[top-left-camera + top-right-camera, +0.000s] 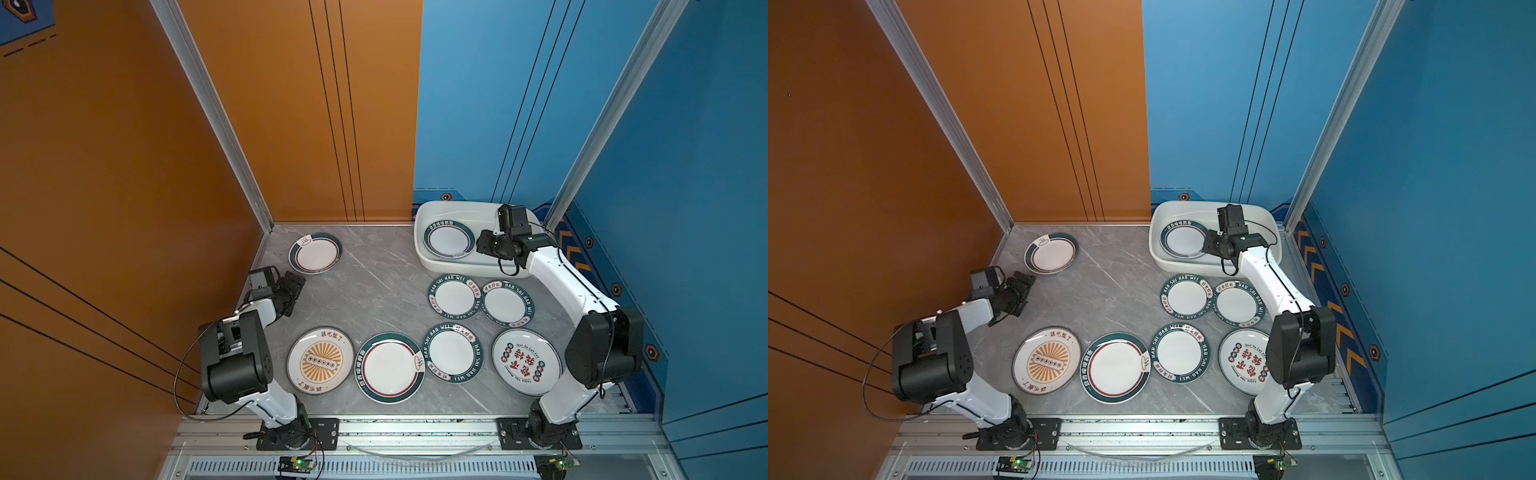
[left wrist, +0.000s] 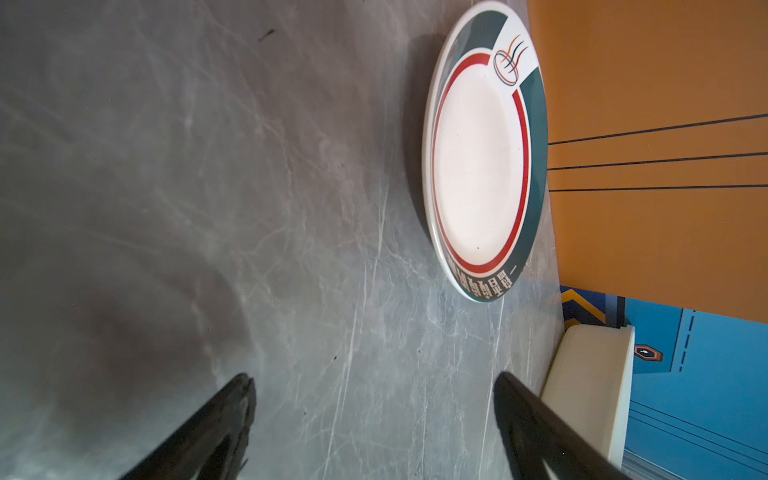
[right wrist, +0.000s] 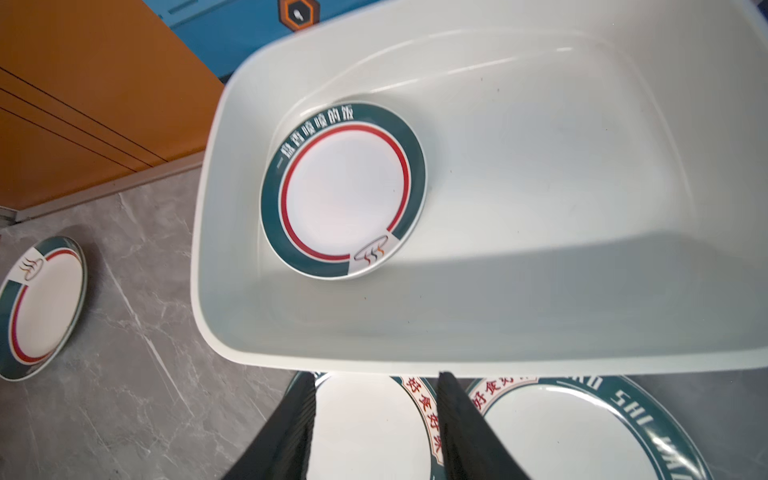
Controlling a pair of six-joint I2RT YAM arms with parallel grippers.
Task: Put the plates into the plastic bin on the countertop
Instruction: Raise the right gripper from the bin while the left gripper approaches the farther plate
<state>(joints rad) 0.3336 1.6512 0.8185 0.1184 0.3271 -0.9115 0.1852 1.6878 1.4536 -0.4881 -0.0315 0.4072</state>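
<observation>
Ideally left gripper (image 2: pixel 374 378), jaws wide, should slide low and pinch green-rimmed plate (image 2: pixel 478 166) by its rim; right gripper (image 3: pixel 376 376) half-open, empty, by plastic bin (image 3: pixel 540 316).

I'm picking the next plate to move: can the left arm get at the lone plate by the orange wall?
Probably yes. The left fingers stand open, pointing toward that plate, with only bare countertop between; nothing rests on it or crowds its near edge.

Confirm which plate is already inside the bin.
The green-rimmed plate with the red inner ring, lying flat in the plastic bin. The other seven visible plates all sit on the countertop, including two of the same pattern.
</observation>
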